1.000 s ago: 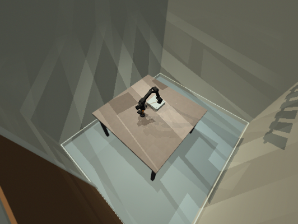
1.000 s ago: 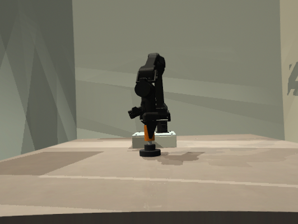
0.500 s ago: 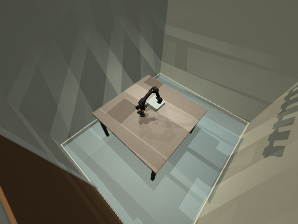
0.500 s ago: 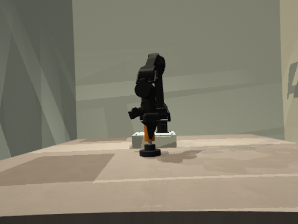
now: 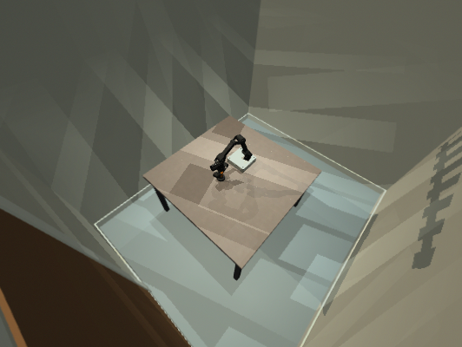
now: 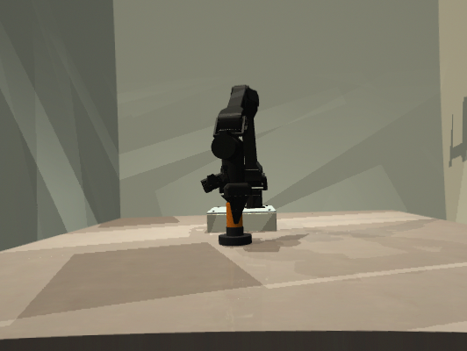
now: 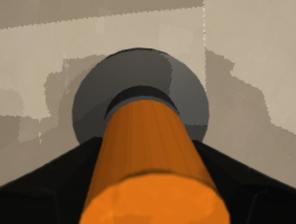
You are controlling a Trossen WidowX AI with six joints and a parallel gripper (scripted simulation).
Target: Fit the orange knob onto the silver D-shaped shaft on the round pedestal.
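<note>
The orange knob (image 5: pixel 221 173) (image 6: pixel 229 215) (image 7: pixel 145 135) stands upright on the round dark pedestal (image 6: pixel 235 239) (image 7: pixel 140 65). In the exterior view its lower end meets the top of the pedestal's narrow collar (image 6: pixel 234 231), with no gap that I can see. The silver shaft does not show; the knob hides it, and the hole and flat sides are hidden too. My gripper (image 6: pixel 237 219) (image 7: pixel 145 147) is shut on the knob, one finger on each side, pointing down. In the wrist view a thin grey rim of the collar shows past the knob's far edge.
A white box (image 5: pixel 241 160) (image 6: pixel 268 222) sits under the arm's base, behind the pedestal in the exterior view. The brown table (image 5: pixel 256 217) (image 6: pixel 219 303) carries everything, and its near edge crosses the bottom of the exterior view. Angular shadows lie across it.
</note>
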